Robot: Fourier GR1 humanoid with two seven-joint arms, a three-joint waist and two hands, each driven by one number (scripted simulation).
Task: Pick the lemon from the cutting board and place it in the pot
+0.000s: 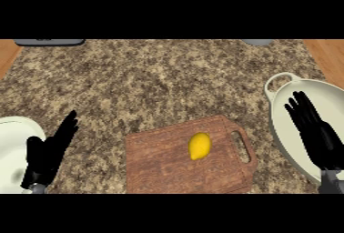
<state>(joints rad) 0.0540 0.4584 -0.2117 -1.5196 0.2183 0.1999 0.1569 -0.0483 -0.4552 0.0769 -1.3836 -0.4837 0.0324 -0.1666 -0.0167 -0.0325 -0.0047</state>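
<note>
Lemon (199,145) lying on the cutting board (158,168), untouched, well to the left of the right hand (317,134). Right hand showing over the pot (279,127), fingers straight and spread, holding nothing. Left hand (48,152) resting open, lemon well to its right.

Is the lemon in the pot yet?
No, the lemon lies on the cutting board, apart from the pot.

The only view looks steeply down from the head onto the counter (168,77).
</note>
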